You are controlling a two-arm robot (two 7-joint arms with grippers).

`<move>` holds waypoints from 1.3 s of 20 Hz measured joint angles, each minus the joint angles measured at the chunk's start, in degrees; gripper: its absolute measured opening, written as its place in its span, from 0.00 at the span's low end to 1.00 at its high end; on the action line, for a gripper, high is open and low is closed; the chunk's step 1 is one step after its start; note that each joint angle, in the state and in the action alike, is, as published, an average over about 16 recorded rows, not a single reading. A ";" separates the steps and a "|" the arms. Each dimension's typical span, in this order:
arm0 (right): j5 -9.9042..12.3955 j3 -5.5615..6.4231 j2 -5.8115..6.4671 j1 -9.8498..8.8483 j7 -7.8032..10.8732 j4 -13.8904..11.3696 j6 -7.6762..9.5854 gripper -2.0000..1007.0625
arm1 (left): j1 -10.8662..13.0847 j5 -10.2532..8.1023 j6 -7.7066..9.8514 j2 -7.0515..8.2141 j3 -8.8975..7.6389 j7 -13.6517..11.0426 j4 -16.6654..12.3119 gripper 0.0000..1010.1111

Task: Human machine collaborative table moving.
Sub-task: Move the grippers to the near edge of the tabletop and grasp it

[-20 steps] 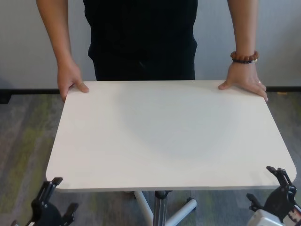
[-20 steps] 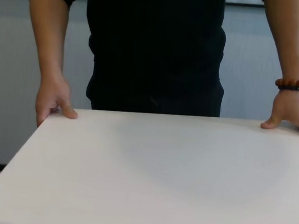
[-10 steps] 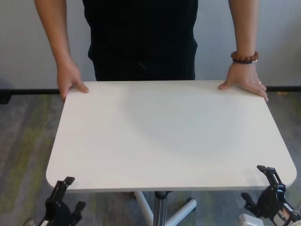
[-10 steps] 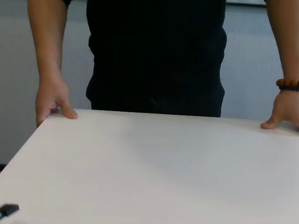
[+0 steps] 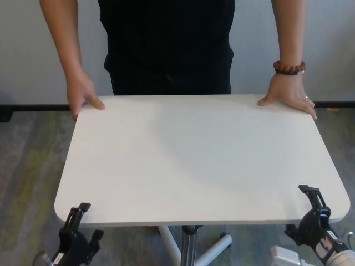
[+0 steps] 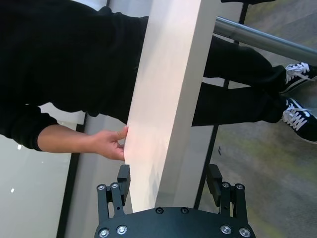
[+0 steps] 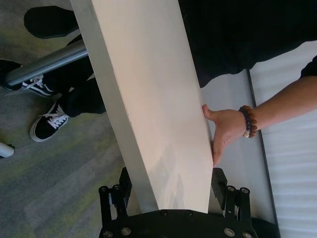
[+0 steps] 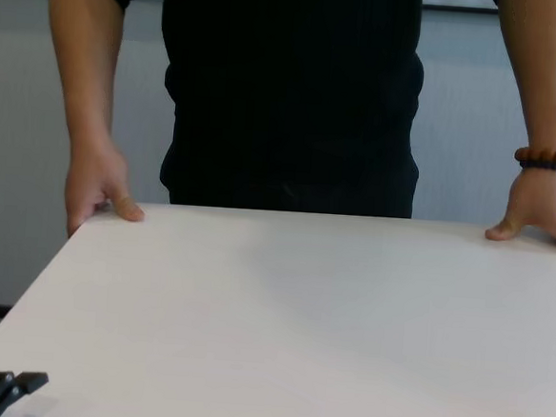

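Note:
The white table [image 5: 199, 160] fills the middle of the head view. The human [image 5: 166, 44] in a black shirt stands at its far side with a hand on each far corner [image 5: 82, 95] and a beaded bracelet [image 5: 288, 67] on one wrist. My left gripper [image 5: 82, 221] is at the near left corner and my right gripper [image 5: 304, 213] at the near right corner. In the left wrist view the left gripper [image 6: 168, 179] is open with the table's edge [image 6: 163, 124] between its fingers. In the right wrist view the right gripper [image 7: 171, 182] is open astride the edge [image 7: 148, 124].
The grey central post [image 5: 189, 244] and white base legs [image 5: 213, 249] stand under the table on grey-green carpet. The human's legs and black-and-white shoes [image 6: 297, 116] are beyond the post. A pale wall lies behind the human.
Both grippers have moved up to the table's near edge, the left one also shifting inward. Their fingertips now reach over the edge. The human and table have not moved.

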 joint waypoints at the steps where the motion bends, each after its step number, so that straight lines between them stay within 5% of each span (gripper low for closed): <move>1: -0.60 -0.10 -0.28 0.21 -0.17 0.27 0.17 0.99 | -0.31 0.58 0.14 -0.43 0.08 0.34 0.62 0.99; 13: -5.87 -0.42 -2.57 1.21 -1.69 2.79 1.78 0.99 | -2.75 6.68 1.76 -3.87 1.00 3.03 5.87 0.99; 26: -8.11 0.58 -3.95 1.20 -1.85 3.96 1.56 0.99 | -2.85 6.81 1.90 -4.05 0.97 3.09 6.14 0.99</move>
